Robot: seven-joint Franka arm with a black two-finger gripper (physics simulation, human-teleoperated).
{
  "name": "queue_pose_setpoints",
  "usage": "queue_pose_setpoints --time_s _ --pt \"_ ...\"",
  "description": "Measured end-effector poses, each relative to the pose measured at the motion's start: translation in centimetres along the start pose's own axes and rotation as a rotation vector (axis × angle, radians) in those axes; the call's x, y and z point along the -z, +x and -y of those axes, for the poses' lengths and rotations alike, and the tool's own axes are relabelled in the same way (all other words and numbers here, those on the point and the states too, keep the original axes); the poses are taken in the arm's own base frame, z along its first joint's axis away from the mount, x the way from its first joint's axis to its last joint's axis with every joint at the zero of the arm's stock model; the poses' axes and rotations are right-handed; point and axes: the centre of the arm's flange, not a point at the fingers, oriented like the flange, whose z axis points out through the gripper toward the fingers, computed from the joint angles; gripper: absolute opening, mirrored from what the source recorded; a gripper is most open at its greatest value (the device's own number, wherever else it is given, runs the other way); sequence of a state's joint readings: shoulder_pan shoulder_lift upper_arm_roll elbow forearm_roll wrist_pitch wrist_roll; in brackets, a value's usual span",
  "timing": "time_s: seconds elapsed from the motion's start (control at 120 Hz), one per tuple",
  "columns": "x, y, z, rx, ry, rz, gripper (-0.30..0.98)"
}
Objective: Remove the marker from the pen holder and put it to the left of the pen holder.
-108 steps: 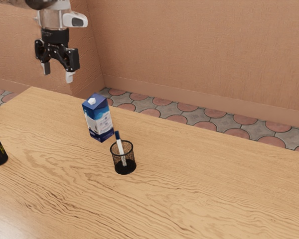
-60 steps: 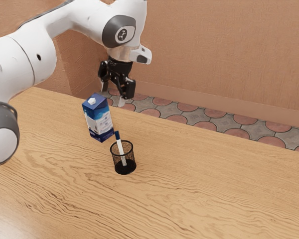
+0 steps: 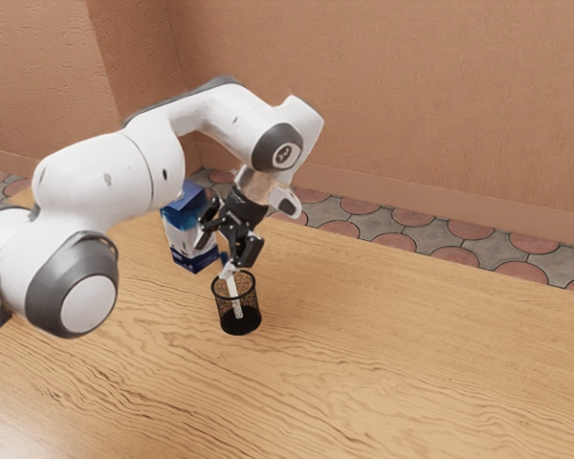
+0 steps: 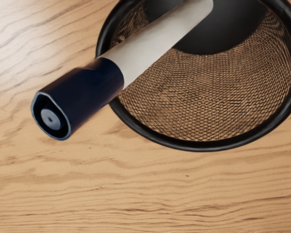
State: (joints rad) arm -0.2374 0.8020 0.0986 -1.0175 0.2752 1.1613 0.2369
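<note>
Fingers [image 3: 248,251]: found standing apart, set wide, with nothing gripped. Marker [image 3: 235,300]: located at and below the fingers, its dark blue cap [image 4: 87,90] near the tips and its white barrel running down into the pen holder [image 4: 208,145]. The marker is tilted; the barrel crosses the rim and the cap projects beyond it. The cap's end is recessed, with a pale disc inside. Pen holder: black mesh with a solid dark base, upright on the wood-grained surface [image 3: 383,373], just below the fingers. Carton [image 3: 181,241]: blue and white, upright on the same surface, beside the fingers toward the exterior view's left. Arm [image 3: 105,179]: white, reaching in above the surface from the exterior view's left.
</note>
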Motion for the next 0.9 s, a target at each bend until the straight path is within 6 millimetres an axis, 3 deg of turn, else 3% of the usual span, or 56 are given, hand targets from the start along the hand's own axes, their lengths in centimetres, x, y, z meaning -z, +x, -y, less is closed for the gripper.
queue_pose_setpoints --time_s 0.133,0.4,0.567,0.733,0.9 --pt "-1.1 0.3 0.5 -0.017 -0.025 0.023 0.69" --pt "-2.7 -0.5 3.5 -0.055 -0.142 0.036 0.69" --pt "-3.8 0.0 3.3 -0.103 -0.191 0.044 0.69" --pt "-3.8 0.3 4.3 -0.121 -0.217 -0.003 0.69" --pt "-2.2 0.8 4.6 -0.14 -0.23 -0.113 0.69"
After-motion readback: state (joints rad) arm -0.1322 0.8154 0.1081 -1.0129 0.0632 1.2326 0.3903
